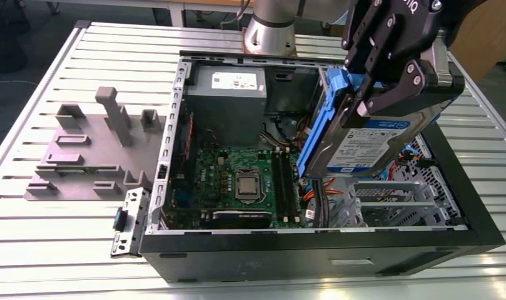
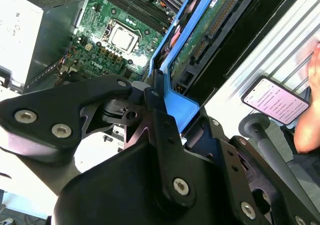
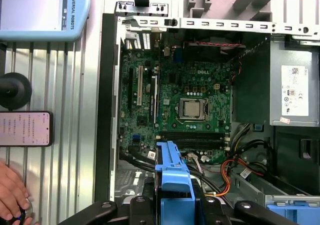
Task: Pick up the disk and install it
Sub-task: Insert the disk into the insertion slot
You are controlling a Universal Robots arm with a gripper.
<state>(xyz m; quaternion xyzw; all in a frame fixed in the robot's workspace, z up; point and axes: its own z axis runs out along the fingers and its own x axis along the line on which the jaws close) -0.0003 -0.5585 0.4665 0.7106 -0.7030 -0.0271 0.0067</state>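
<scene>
Disk [image 1: 376, 140] is hanging tilted over the open computer case [image 1: 319, 253] in the exterior view, label face outward. Its lower edge is dipping toward the metal drive cage [image 1: 394, 200] beside the motherboard [image 1: 236, 178]. The gripper [image 1: 393, 84] is pinching the upper end between its black fingers, which I judge is leaving the lower end free to enter first. The grey slotted holder [image 1: 86, 150] is sitting on the ribbed table [image 1: 44, 250] at the exterior view's left, right beside the case. In the second wrist view the gripper [image 2: 161, 102] is clamping the blue carrier [image 2: 176, 101] at its handle end. The disk's green circuit-board underside [image 2: 210, 30] is stretching away over the case interior, probably so the connector edge is facing inward. A phone [image 2: 275, 100] and a person's hand [image 2: 311, 105] are lying outside the case. In the first wrist view the blue carrier [image 3: 172, 172] is pointing straight down at the motherboard [image 3: 185, 105] and the orange cables [image 3: 227, 177], with the power supply [image 3: 295, 90] off to one side.
</scene>
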